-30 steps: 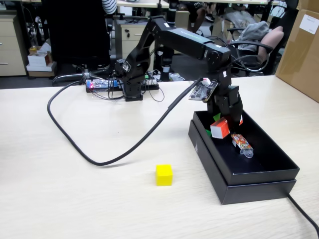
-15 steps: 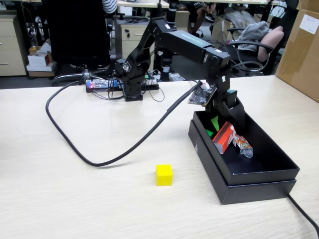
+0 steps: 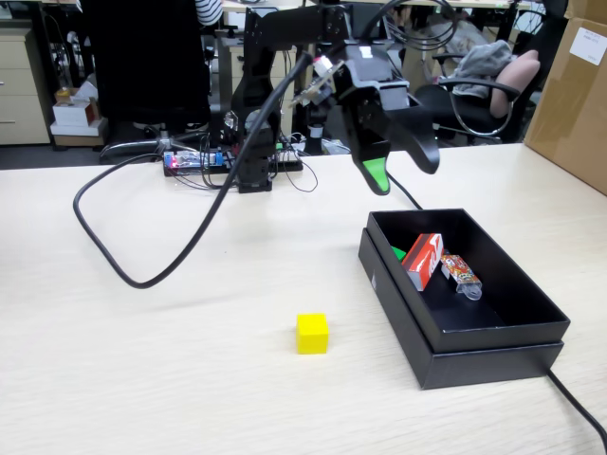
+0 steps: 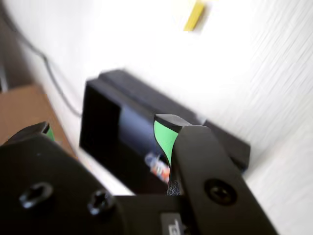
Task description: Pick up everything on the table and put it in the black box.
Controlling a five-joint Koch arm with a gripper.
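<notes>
A yellow cube [image 3: 312, 334] [image 4: 194, 15] sits alone on the beige table [image 3: 142, 379], left of the black box [image 3: 493, 327] [image 4: 105, 117]. Inside the box, a red pack [image 3: 424, 261] leans on its edge. Behind it a sliver of the green cube [image 3: 397, 253] shows, and an orange packet [image 3: 459, 272] [image 4: 157, 165] lies beside it. My gripper [image 3: 403, 173] [image 4: 105, 133] hangs high above the box's far left corner. It is open, its green-padded fingers [image 3: 377, 178] wide apart with nothing between them.
A thick black cable [image 3: 142, 270] loops across the table's left half from the arm's base [image 3: 253, 171]. Another cable [image 3: 580, 409] leaves the box's near right corner. A brown cardboard carton [image 3: 572, 95] stands at the right edge. Office chairs stand behind the table.
The gripper let go of the red pack, which now rests in the box. The arm rose out of the box and swung up and left.
</notes>
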